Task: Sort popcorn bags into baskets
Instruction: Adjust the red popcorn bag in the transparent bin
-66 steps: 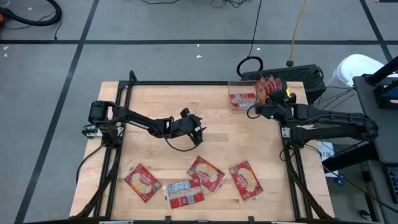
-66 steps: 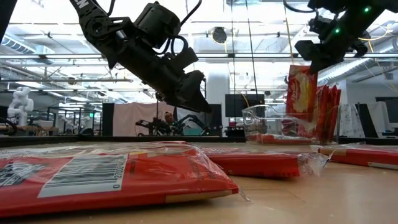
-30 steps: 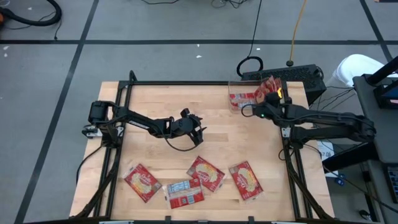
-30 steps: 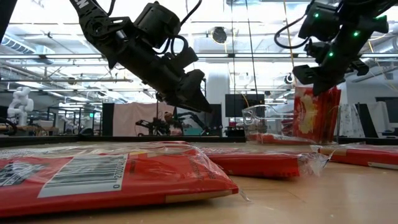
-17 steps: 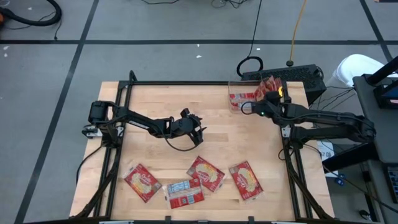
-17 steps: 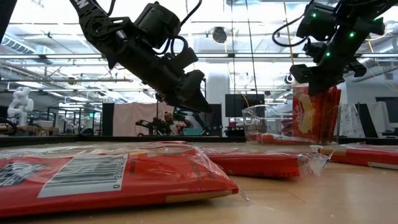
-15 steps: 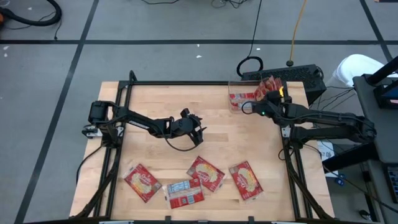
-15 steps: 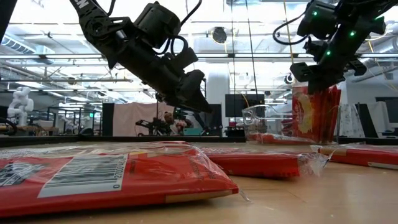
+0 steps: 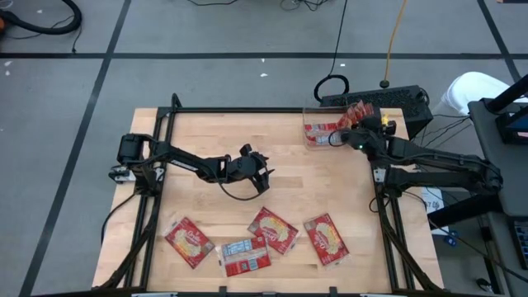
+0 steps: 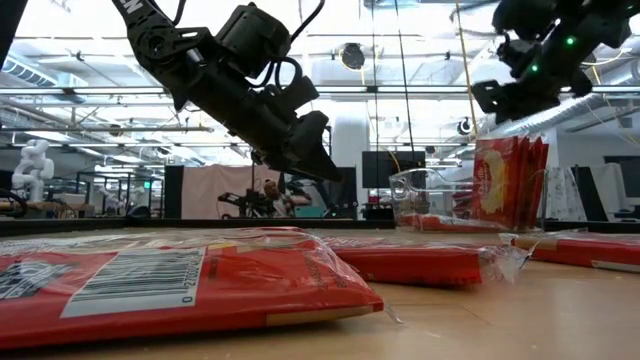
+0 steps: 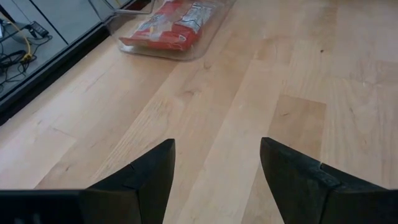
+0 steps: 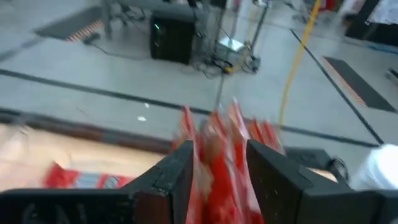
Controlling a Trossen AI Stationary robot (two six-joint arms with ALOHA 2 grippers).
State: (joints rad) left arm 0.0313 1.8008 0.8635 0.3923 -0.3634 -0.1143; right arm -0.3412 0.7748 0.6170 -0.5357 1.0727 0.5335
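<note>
right hand (image 10: pixel 510 100) lifted off upright popcorn bags (image 10: pixel 508 182)

You get even, bright overhead light in the high view, with only soft shadows on the counter (image 9: pixel 289 165). The low view glares: ceiling lights blow out white, leaving the arms as dark silhouettes, but the nearest popcorn bag (image 10: pixel 170 285) is fairly sharp. The right wrist view is motion-blurred; the left wrist view is sharp.
</note>
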